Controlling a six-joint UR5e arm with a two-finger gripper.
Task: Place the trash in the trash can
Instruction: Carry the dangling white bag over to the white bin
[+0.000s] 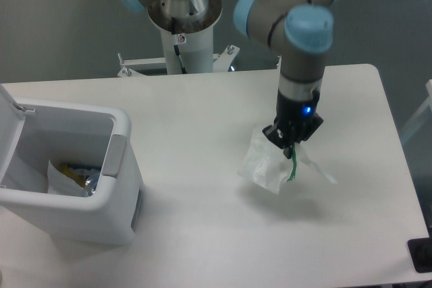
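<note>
A white table (202, 112) fills most of the frame, with grey floor beyond. Right of centre, the gripper (293, 141) is pinched tight on the top of the crumpled wrapper (266, 166), which hangs below the fingers just off the tabletop — a shadow shows beneath it. The trash can (81, 166) sits at the lower left, lid open, with some litter already inside. So the bin's mouth lies well apart to the left — the carry must run leftward across the table.
</note>
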